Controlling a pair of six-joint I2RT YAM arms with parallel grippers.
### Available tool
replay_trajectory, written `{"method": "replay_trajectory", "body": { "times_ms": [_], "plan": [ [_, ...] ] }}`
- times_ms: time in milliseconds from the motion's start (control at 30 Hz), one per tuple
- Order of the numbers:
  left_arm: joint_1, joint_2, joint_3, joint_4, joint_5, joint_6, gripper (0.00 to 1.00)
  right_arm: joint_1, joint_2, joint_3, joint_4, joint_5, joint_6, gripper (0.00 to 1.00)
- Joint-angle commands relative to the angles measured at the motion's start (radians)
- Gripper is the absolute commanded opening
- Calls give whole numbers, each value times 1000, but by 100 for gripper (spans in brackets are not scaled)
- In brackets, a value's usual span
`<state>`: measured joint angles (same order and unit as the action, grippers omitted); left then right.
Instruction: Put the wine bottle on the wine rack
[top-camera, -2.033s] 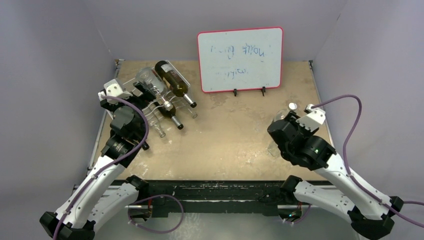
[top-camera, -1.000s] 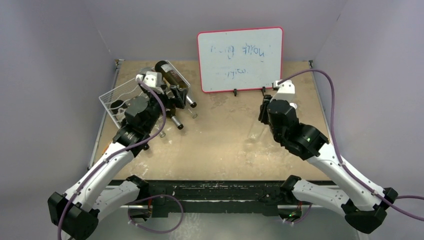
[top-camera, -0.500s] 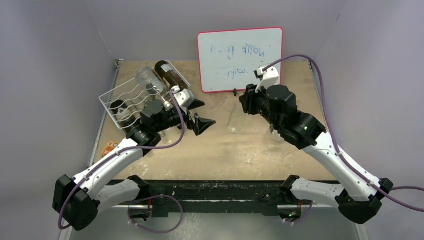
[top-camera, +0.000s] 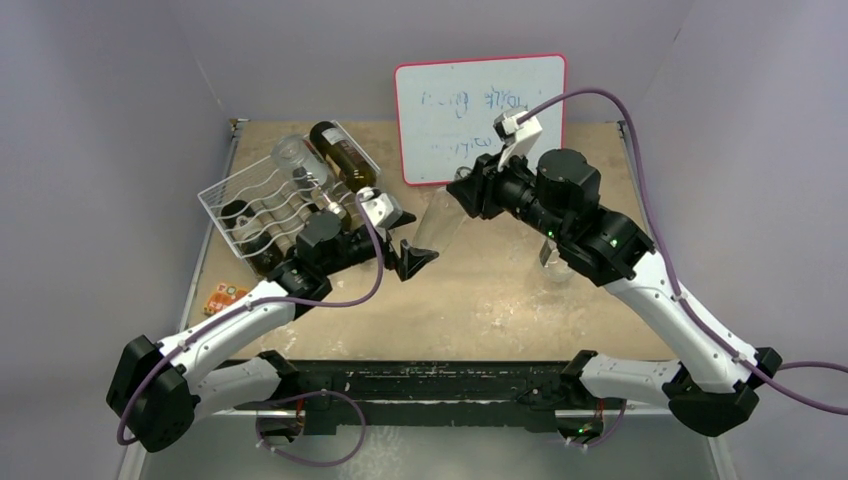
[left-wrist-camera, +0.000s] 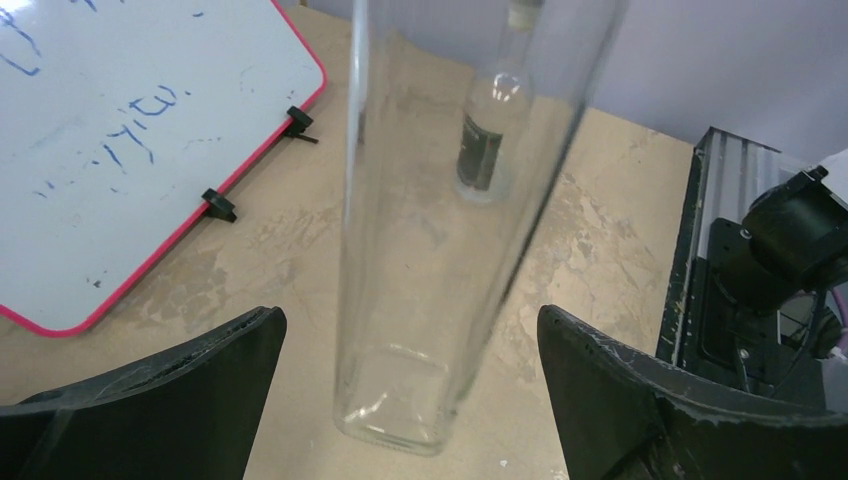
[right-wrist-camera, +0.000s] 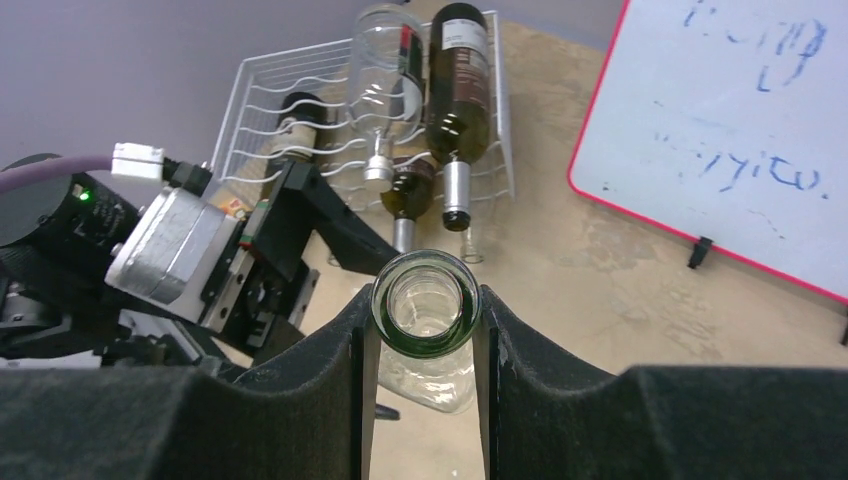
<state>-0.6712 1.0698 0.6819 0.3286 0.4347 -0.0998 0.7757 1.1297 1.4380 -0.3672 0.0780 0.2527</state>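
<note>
– Right claw (top-camera: 468, 190): how is it set, and where is the wine bottle (left-wrist-camera: 430, 250) found?
– It is seen pinched on the neck, with the mouth turned toward its wrist. The wine bottle is held to the right of the wine rack (top-camera: 250, 195), well apart from it. Its long axis is slanted, the base pointed down and toward the rack.
– And the left claw (left-wrist-camera: 408, 330)?
– Spread wide, one finger at either side of the base; no contact is seen. It is placed between bottle and rack, so that arm is judged the nearer one to the rack.
– What is the coming move turned on?
– The base would need to be closed on squarely, across the axis, before the neck is released.
</note>
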Motion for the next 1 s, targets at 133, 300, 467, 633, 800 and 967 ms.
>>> {"method": "replay_trajectory", "body": {
  "times_ms": [133,300,467,633,800,967],
  "plan": [
    [-5,-25,0,91,8,34,100,-3,-8,86,136,-180,21,0],
    [-5,-33,-7,108,84,32,100,-3,-15,81,155,-231,35,0],
    [-3,-48,-1,98,94,46,77,-3,-29,57,182,-281,43,0],
    [-5,-79,13,68,97,74,25,-4,-32,46,169,-310,31,0],
    [-5,-119,38,-58,41,204,0,-3,-25,56,73,-329,-6,52],
    [-17,-150,46,-229,-85,409,0,-3,-46,70,-32,-185,-66,73]
  ]
}}
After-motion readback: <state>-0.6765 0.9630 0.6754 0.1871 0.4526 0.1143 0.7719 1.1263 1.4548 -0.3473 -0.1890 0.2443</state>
